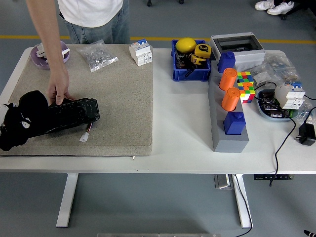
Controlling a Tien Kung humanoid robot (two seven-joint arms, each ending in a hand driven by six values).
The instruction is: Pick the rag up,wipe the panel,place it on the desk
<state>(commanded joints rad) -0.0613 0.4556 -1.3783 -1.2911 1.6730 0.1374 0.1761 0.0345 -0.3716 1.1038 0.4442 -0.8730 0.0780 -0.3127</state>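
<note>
Panel [69, 114] lies flat on the mat [118, 98], left part of the table [182, 128], long side roughly left-right, slightly tilted. Its left end is covered by my left hand [22, 123], which comes in from the left edge and sits over that end. I can't tell how the hand is set: it reads as a black lump, and I can't separate a rag from it, so I can't say where the rag is or whether I'm gripping it. A person's hand [58, 89] presses down on the panel's far edge near the middle of its length, arm reaching from the table's far side. A small white connector [85, 137] on wires hangs off the panel's near edge onto the mat.

Farther back on the mat: purple dish [37, 55], bag of small parts [98, 55], white breaker [140, 52]. Right of the mat: blue bin [190, 74], grey rack [228, 143] with orange and blue pieces, colour cube [245, 85].

My right hand is out of shot.
</note>
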